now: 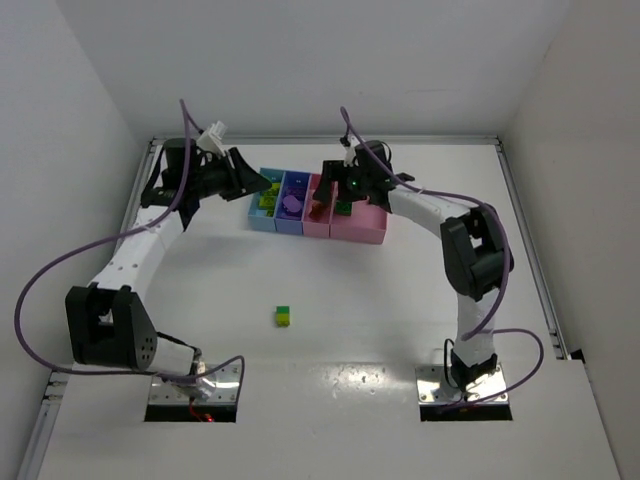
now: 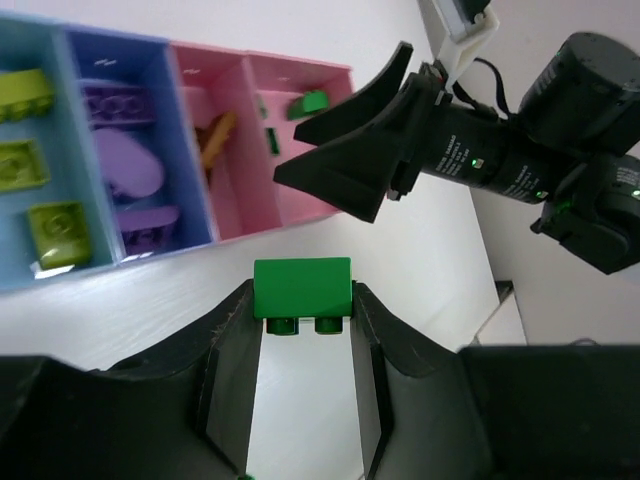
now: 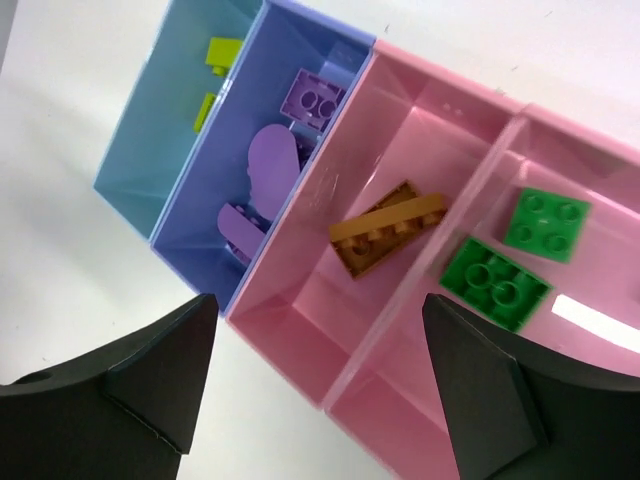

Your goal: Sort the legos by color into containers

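Observation:
The four joined containers (image 1: 372,232) stand at the back middle: light blue, blue, narrow pink, wider pink. My left gripper (image 1: 260,184) hovers by their left end, shut on a green brick (image 2: 302,287). My right gripper (image 1: 334,188) is open and empty above the pink bins (image 3: 300,365). In the right wrist view the light blue bin holds yellow-green bricks (image 3: 220,52), the blue bin purple pieces (image 3: 268,165), the narrow pink bin an orange brick (image 3: 390,228), and the wider pink bin green bricks (image 3: 495,282). A small green-and-yellow stack (image 1: 283,316) lies on the table.
White walls enclose the table on the left, back and right. The right gripper's black fingers (image 2: 350,160) show in the left wrist view, over the pink bins and close ahead of my left gripper. Both arm bases sit at the near edge.

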Action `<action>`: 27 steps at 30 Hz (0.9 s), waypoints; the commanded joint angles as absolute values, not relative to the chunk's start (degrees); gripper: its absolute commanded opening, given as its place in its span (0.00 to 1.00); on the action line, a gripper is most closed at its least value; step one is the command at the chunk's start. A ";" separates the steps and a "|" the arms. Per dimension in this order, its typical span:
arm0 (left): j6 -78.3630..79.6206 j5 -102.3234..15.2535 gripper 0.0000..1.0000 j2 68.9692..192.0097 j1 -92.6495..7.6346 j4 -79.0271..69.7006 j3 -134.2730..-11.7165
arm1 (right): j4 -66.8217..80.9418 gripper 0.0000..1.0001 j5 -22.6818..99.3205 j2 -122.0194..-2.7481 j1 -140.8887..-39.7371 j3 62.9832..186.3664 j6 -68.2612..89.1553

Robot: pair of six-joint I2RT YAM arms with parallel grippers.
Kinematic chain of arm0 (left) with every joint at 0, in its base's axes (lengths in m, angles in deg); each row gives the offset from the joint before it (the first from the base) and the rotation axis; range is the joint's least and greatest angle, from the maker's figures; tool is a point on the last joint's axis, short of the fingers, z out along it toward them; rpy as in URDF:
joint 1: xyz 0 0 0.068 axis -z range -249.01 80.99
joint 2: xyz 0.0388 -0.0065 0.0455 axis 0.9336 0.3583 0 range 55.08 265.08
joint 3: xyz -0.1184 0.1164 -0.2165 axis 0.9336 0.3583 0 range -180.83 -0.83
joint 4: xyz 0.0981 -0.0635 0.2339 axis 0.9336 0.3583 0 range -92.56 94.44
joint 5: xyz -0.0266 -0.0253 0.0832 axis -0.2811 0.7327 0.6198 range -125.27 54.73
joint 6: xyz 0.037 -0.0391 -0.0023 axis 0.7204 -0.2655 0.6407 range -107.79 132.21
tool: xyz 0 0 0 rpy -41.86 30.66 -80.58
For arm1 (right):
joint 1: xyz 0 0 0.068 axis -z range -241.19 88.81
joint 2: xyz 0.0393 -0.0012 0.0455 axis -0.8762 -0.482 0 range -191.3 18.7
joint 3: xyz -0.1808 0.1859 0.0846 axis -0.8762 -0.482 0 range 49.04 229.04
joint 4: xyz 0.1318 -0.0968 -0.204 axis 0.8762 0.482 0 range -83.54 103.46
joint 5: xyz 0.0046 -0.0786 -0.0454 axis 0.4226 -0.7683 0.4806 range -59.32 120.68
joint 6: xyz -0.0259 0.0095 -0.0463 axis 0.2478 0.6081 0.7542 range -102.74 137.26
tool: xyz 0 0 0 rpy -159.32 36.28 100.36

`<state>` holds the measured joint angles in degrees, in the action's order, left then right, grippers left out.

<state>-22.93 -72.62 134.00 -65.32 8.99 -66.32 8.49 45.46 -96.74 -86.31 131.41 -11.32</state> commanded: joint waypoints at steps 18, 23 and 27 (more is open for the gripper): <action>-7.92 -65.60 0.24 175.48 -40.10 18.09 -107.24 | 38.18 1.00 28.21 -50.13 -75.43 118.39 15.77; -6.51 -62.43 0.79 179.44 -38.86 18.71 -111.03 | 44.25 0.98 36.72 -47.58 -74.90 117.77 20.85; -7.04 -62.96 0.92 177.79 -40.00 16.95 -111.74 | 46.28 0.94 42.96 -47.57 -76.30 116.02 25.76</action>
<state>-7.71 -63.68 180.86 -39.25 19.16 -107.76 43.76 36.46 -49.27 -75.25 116.90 20.05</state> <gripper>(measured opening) 0.906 0.940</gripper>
